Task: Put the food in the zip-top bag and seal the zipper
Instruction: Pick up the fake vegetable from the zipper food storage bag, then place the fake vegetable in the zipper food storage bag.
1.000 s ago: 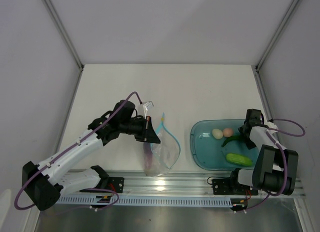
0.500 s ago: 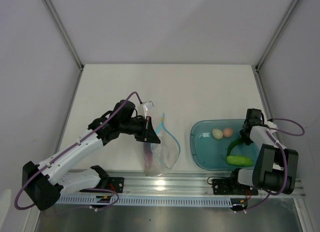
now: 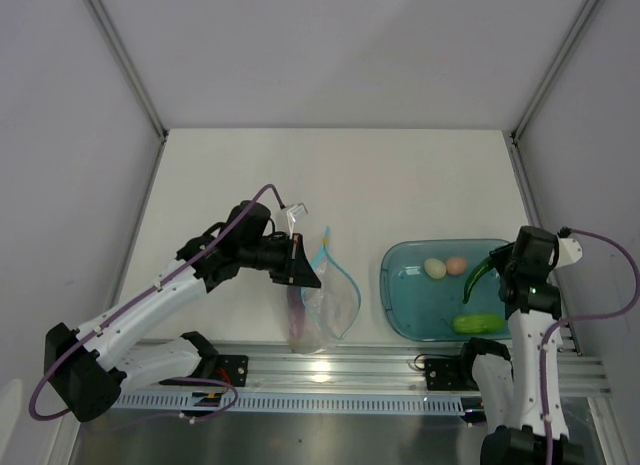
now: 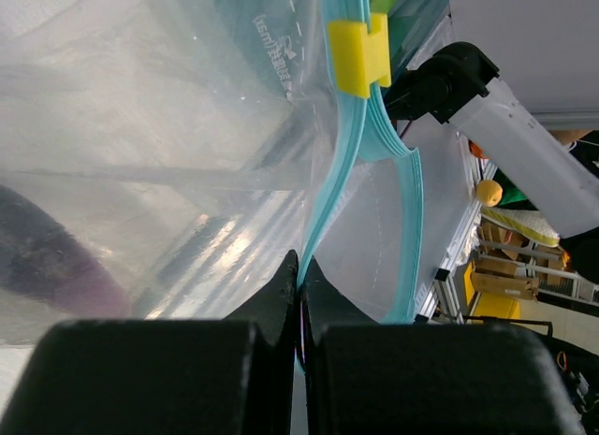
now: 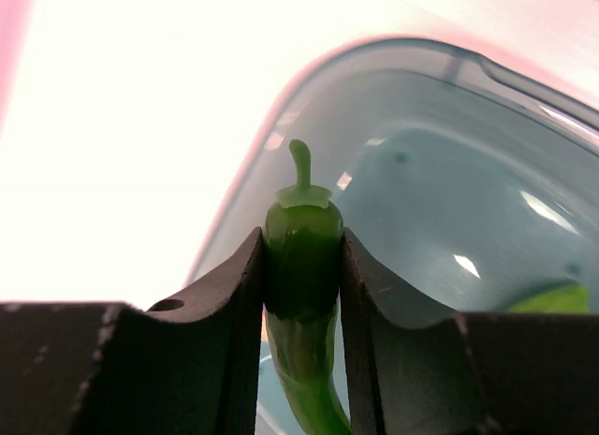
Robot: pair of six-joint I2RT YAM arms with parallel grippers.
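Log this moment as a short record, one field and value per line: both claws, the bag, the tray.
left claw: shut on the zipper at the mouth of the zip-top bag
right claw: shut on the pepper, stem up, over the teal tray
bag mouth: open; yellow slider on the strip
in bag: eggplant, seen through the plastic
in tray: cream egg, pink egg, cucumber

right end effector (image 5: 301,246) | clamped onto pepper (image 5: 301,271) | raised it above tray (image 3: 408,307)
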